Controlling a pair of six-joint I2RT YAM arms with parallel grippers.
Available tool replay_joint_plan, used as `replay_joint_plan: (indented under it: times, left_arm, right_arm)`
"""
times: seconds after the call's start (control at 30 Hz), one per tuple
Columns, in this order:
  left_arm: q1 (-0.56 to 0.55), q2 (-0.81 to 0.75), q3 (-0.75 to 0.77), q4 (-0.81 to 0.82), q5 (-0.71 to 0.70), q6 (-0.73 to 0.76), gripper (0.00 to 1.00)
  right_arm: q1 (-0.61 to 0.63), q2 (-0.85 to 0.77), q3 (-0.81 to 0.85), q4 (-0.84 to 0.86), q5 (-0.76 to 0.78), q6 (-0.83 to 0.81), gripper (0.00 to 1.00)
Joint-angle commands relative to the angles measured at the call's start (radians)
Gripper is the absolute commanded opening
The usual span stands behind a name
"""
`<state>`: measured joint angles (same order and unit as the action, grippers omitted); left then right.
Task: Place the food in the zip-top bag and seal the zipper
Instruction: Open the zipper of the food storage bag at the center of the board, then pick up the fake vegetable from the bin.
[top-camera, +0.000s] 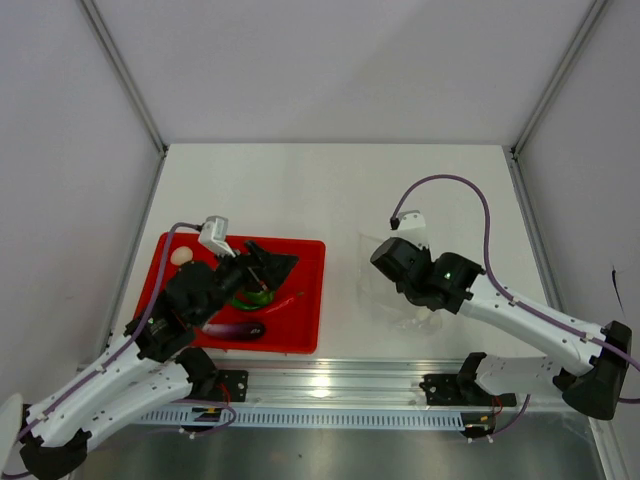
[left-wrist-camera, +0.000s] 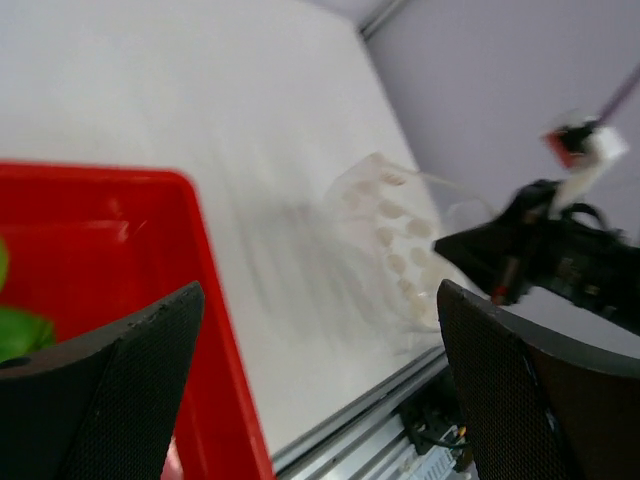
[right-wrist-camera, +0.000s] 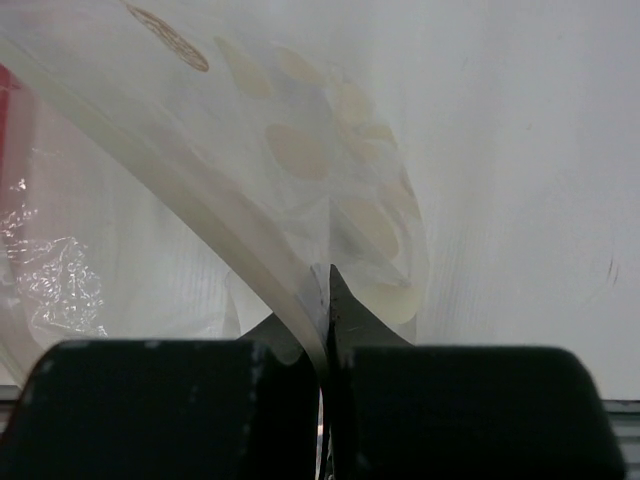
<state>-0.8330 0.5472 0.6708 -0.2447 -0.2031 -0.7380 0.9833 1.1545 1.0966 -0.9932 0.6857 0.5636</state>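
Observation:
The food lies in the red tray (top-camera: 305, 335): green vegetables (top-camera: 250, 297) partly hidden under my left arm, a thin red chili (top-camera: 287, 299) and a purple eggplant (top-camera: 236, 330). My left gripper (top-camera: 283, 264) hovers over the tray's right part, open and empty (left-wrist-camera: 318, 300); a green piece (left-wrist-camera: 15, 330) shows at its left. The clear zip-top bag (top-camera: 392, 298) lies right of the tray and also shows in the left wrist view (left-wrist-camera: 390, 240). My right gripper (top-camera: 380, 262) is shut on the bag's edge (right-wrist-camera: 325, 300), lifting the film (right-wrist-camera: 300, 150). A thick band (right-wrist-camera: 200, 205), likely the zipper, runs into the jaws.
A pale round object (top-camera: 181, 256) sits in the tray's far-left corner. A metal rail (top-camera: 330, 385) runs along the table's near edge. White walls stand at left, right and back. My right arm (left-wrist-camera: 560, 250) shows in the left wrist view.

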Motion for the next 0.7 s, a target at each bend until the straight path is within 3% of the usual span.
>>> replay_joint_plan:
  times: [0.0, 0.13, 0.23, 0.4, 0.53, 0.67]
  left_arm:
    - [0.072, 0.062, 0.015, -0.191, -0.012, -0.099, 1.0]
    - [0.185, 0.19, 0.065, -0.332, 0.048, -0.086, 0.98]
    - [0.231, 0.342, 0.146, -0.466, -0.02, -0.093, 1.0]
    - [0.322, 0.473, 0.174, -0.513, 0.019, -0.066, 1.0]
    - [0.322, 0.464, 0.129, -0.496, 0.005, -0.101, 1.0]
    - [0.322, 0.436, 0.086, -0.533, -0.001, -0.237, 0.99]
  right_arm:
    - [0.008, 0.008, -0.003, 0.07, -0.026, -0.042, 0.0]
    - [0.006, 0.008, -0.015, 0.093, -0.02, -0.074, 0.0]
    - [0.005, 0.007, -0.012, 0.082, -0.012, -0.085, 0.0]
    - [-0.006, -0.032, -0.032, 0.082, -0.041, -0.076, 0.0]
    - [-0.017, -0.076, -0.05, 0.084, -0.074, -0.068, 0.0]
    - [-0.031, -0.093, -0.073, 0.087, -0.097, -0.065, 0.0]
